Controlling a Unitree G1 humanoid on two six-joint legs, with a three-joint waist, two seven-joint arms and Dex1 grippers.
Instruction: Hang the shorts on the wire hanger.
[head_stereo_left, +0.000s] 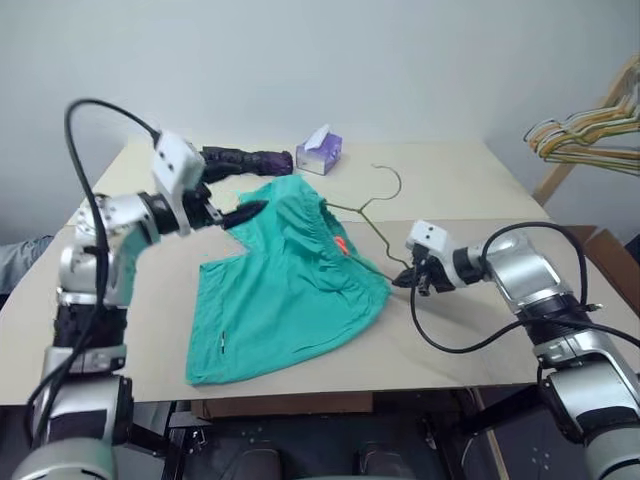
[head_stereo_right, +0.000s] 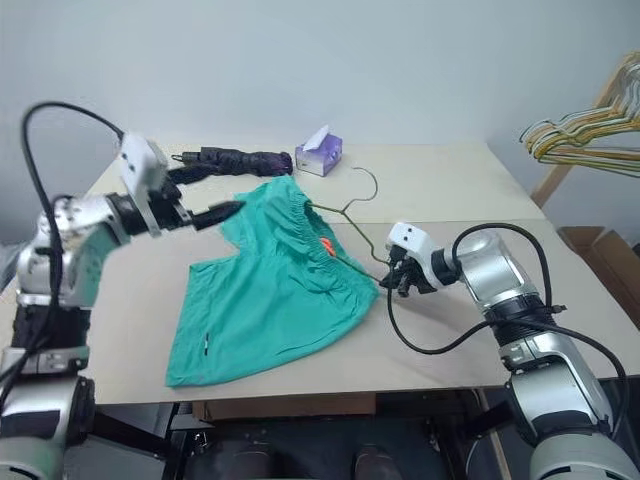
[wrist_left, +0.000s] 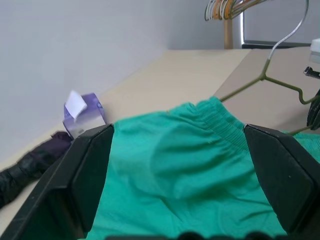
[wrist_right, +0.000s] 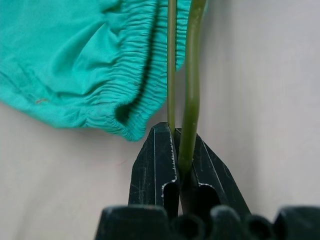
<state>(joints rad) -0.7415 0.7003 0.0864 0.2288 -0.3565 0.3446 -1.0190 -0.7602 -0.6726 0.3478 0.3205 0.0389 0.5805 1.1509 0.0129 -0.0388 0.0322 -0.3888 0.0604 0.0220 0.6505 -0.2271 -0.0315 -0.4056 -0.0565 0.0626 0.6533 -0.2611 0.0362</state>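
One shorts (head_stereo_left: 285, 290) and one hanger (head_stereo_left: 372, 213) are lying on the table (head_stereo_left: 450, 180). Right pincer (wrist_right: 178, 150) is gripping the hanger; left pincer (head_stereo_left: 235, 200) is hovering open.

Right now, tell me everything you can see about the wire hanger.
The wire hanger is thin, bare, dull greenish-gold metal, triangular with a curved hook pointing toward the table's far side. It lies partly threaded into the teal shorts, its wire entering at the gathered waistband. The right gripper is shut on its near corner, pinching the wire between its black fingers.
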